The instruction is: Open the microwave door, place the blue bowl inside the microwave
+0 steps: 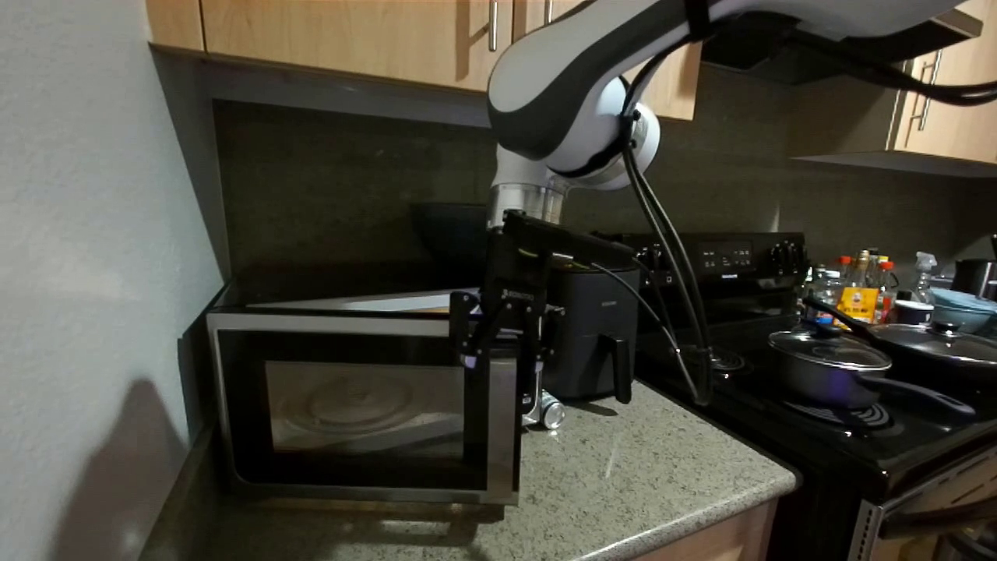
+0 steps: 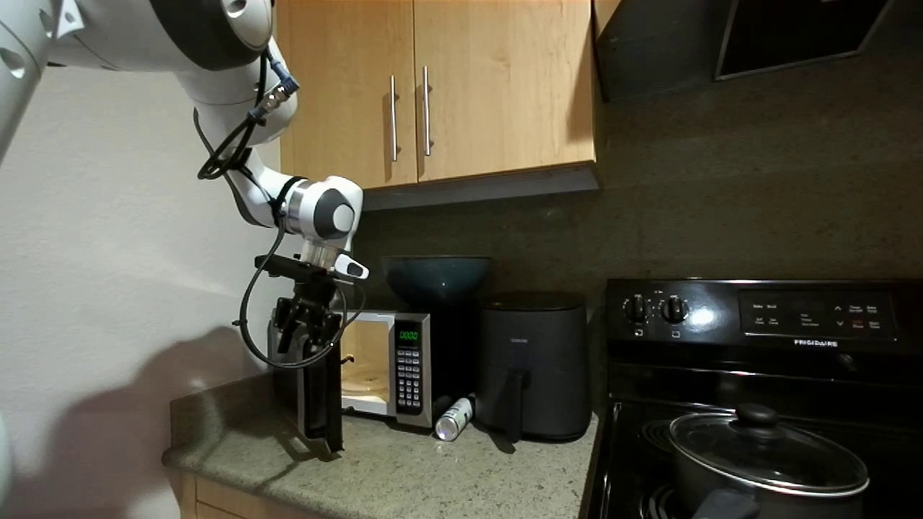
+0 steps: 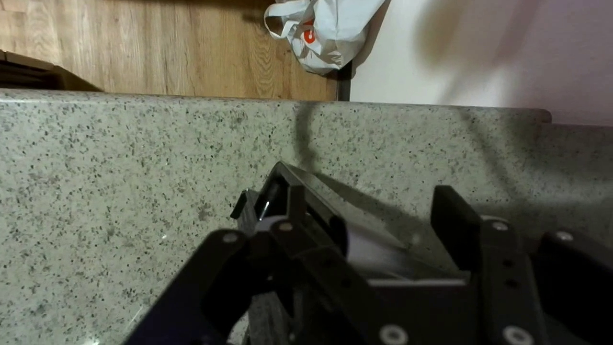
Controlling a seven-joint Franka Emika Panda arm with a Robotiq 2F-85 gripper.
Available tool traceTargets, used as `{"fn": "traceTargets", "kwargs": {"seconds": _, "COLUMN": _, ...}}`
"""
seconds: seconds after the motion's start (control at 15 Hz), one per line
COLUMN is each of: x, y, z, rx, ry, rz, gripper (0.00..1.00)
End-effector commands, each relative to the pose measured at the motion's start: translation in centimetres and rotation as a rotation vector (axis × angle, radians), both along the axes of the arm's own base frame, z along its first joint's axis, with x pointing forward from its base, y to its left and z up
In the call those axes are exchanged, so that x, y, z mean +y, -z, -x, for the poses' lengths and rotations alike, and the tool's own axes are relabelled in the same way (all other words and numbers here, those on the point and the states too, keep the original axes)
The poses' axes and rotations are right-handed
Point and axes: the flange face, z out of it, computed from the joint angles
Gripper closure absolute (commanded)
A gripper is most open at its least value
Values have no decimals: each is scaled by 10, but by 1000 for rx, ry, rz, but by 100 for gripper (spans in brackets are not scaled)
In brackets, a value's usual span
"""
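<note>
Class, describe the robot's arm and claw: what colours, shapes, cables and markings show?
The arm is white, smooth and rounded, with dark grey bands. Black cables loop outside it; a silver collar rings its end. The black, angular claw has jointed fingers and tiny pale lettering.

In the first exterior view we see, at lower left, the wide microwave door [image 1: 366,405], glossy dark glass edged in silver metal. Mid-frame, the round dark-blue bowl [image 2: 438,277] shows a smooth, soft sheen; right of centre, the upright black plastic-looking appliance [image 2: 537,360] is matt; up top, a pale-brown rectangular cabinet door [image 2: 505,94] shows smooth wood grain. In the wrist view we see a speckled grey stone-like counter [image 3: 119,191] and, upper centre, a crinkled white plastic-looking bag [image 3: 330,38].
</note>
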Motion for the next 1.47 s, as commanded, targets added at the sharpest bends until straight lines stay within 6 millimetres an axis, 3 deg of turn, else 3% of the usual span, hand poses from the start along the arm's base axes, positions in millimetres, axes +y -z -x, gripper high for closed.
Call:
{"fn": "traceTargets", "kwargs": {"seconds": 0.0, "x": 19, "y": -34, "z": 5, "rx": -70, "ry": 55, "rz": -22, "gripper": 2}}
{"fn": "traceTargets", "kwargs": {"seconds": 0.13, "x": 32, "y": -57, "z": 8, "rx": -115, "ry": 94, "rz": -37, "gripper": 0}}
{"fn": "traceTargets", "kwargs": {"seconds": 0.33, "x": 34, "y": -101, "z": 14, "rx": -170, "ry": 183, "rz": -70, "gripper": 0}}
{"fn": "traceTargets", "kwargs": {"seconds": 0.6, "x": 34, "y": -197, "z": 14, "rx": -323, "ry": 314, "rz": -156, "gripper": 0}}
{"fn": "traceTargets", "kwargs": {"seconds": 0.8, "x": 13, "y": -252, "z": -3, "rx": -450, "ry": 431, "rz": -203, "gripper": 0}}
{"fn": "traceTargets", "kwargs": {"seconds": 1.0, "x": -23, "y": -267, "z": -32, "rx": -563, "ry": 559, "rz": -186, "gripper": 0}}
{"fn": "traceTargets", "kwargs": {"seconds": 1.33, "x": -78, "y": -242, "z": -80, "rx": -670, "ry": 794, "rz": -52, "gripper": 0}}
{"fn": "traceTargets", "kwargs": {"seconds": 1.4, "x": -72, "y": -249, "z": -66, "rx": -636, "ry": 716, "rz": -77, "gripper": 0}}
